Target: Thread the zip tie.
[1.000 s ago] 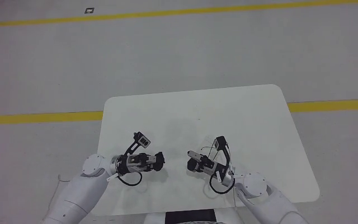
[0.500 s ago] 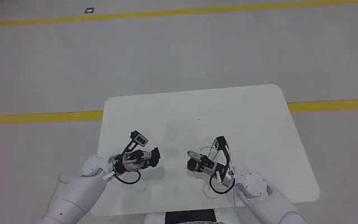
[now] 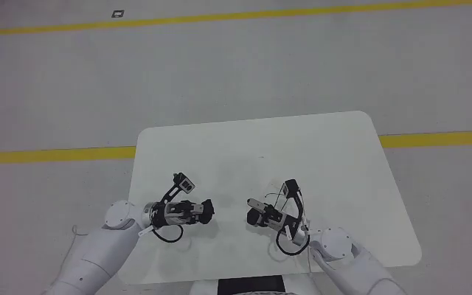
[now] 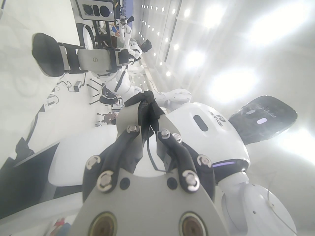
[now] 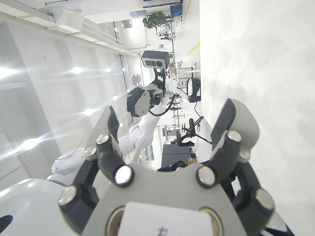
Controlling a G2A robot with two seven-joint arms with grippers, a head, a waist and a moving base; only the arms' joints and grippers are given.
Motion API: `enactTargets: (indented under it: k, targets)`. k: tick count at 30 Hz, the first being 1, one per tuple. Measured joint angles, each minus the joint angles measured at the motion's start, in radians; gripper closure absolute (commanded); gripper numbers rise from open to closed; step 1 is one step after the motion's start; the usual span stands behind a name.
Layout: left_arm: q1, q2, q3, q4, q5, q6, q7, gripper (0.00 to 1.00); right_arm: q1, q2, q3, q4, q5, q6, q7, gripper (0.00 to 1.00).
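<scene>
My left gripper (image 3: 209, 210) hovers low over the white table (image 3: 295, 147) near its front edge, and its tip points at the right gripper. In the left wrist view the left gripper (image 4: 145, 98) is shut, with a thin black zip tie (image 4: 148, 151) pinched between the black pads; its strand curves back toward the palm. A short gap away, my right gripper (image 3: 254, 214) faces it. The right wrist view has the right gripper (image 5: 169, 109) open with nothing between its ribbed fingers (image 5: 222, 121), and the left gripper (image 5: 139, 102) farther off.
The tabletop (image 5: 258, 50) is bare white around both arms. Its front edge lies just behind the grippers and its wide far half stretches ahead. Yellow floor lines (image 3: 221, 16) run beyond the table.
The left gripper pulled back and turned slightly half a second ago, then returned close to where it was. The right arm has not moved.
</scene>
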Motion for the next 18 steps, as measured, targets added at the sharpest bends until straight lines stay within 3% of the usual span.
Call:
enactTargets:
  k: [4,8,18]
  targets:
    - [-0.001,0.0,0.001,-0.004,0.005,0.0,0.006,1.0,0.0,0.0,0.0,0.0,0.0,0.0,0.0,0.0]
    - [-0.005,0.004,-0.017,-0.025,0.081,0.0,0.048,1.0,0.0,0.0,0.0,0.0,0.0,0.0,0.0,0.0]
    - [0.011,0.012,-0.072,-0.049,0.2,0.0,0.012,1.0,0.016,0.001,0.006,-0.045,-0.031,0.0,0.003,0.0]
